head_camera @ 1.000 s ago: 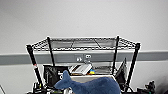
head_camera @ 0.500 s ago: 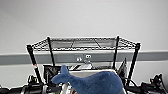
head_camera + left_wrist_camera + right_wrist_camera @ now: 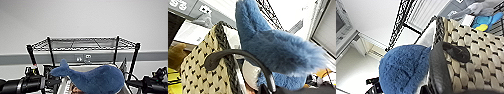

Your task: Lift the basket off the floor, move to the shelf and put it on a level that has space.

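Between the robot's two arms, a woven basket with a blue plush whale sits raised in front of a black wire shelf.

Ahead of both arms, the shelf [image 3: 85,45] stands against a pale wall, its top level [image 3: 83,42] a flat wire grid between the post tops, higher than the basket. The basket [image 3: 205,72] is cream with dark flecks and a dark braided rim; the whale [image 3: 92,77] rises out of it, tail toward the left arm. The left gripper [image 3: 266,88] is at the basket's end, where a dark curved handle [image 3: 235,56] arches over the rim, touching the whale's fur. The right gripper [image 3: 436,85] is at the opposite end, just beside another small dark handle [image 3: 456,52]. Both sets of jaws grip the basket, holding it up, though how far either is open cannot be told.
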